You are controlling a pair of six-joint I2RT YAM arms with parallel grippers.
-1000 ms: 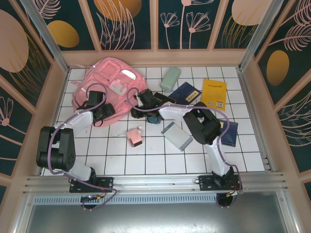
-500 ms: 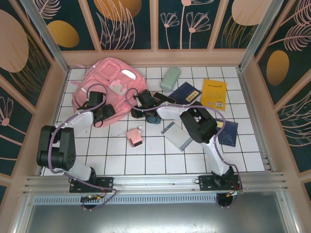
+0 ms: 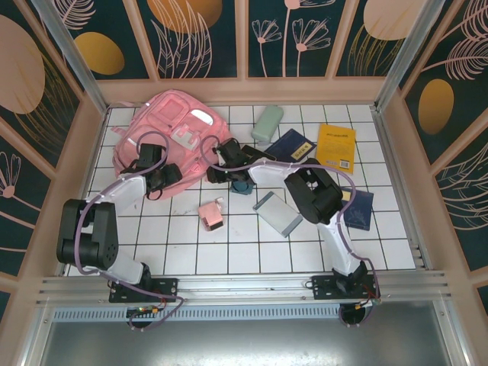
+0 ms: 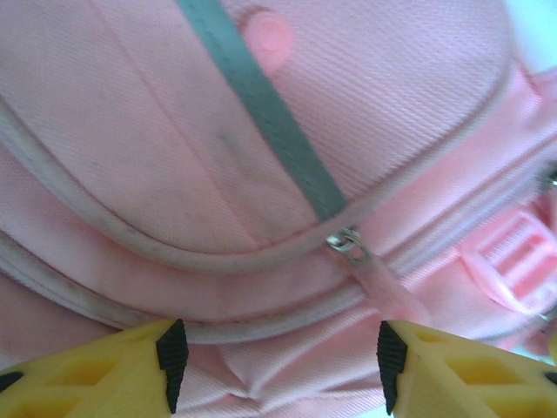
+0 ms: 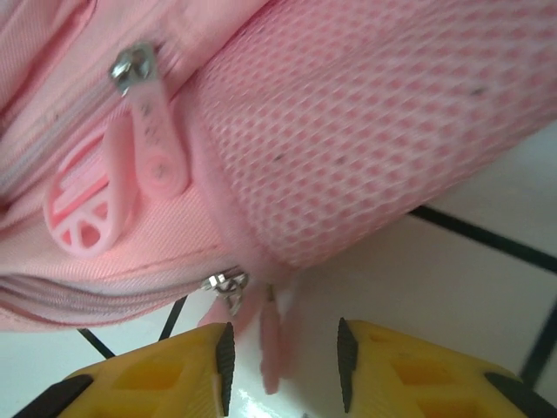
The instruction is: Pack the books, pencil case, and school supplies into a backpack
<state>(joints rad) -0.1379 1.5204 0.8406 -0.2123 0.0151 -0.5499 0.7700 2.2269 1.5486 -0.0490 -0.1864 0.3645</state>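
Well, the backpack (image 3: pixel 171 126) lies at the counter's (image 3: pixel 236 252) far left and looks zipped shut, so opening it comes first. The left fingers (image 4: pixel 130 370) stand wide apart and empty against its front; they would do best to press down and pin the fabric. The right fingers (image 5: pixel 392 370), half open at the bag's right edge, straddle a thin pink pull (image 5: pixel 271 348) without pinching it. They should close squarely on it, then draw along the zip line rather than upward. Further right the books (image 3: pixel 336 147) wait.
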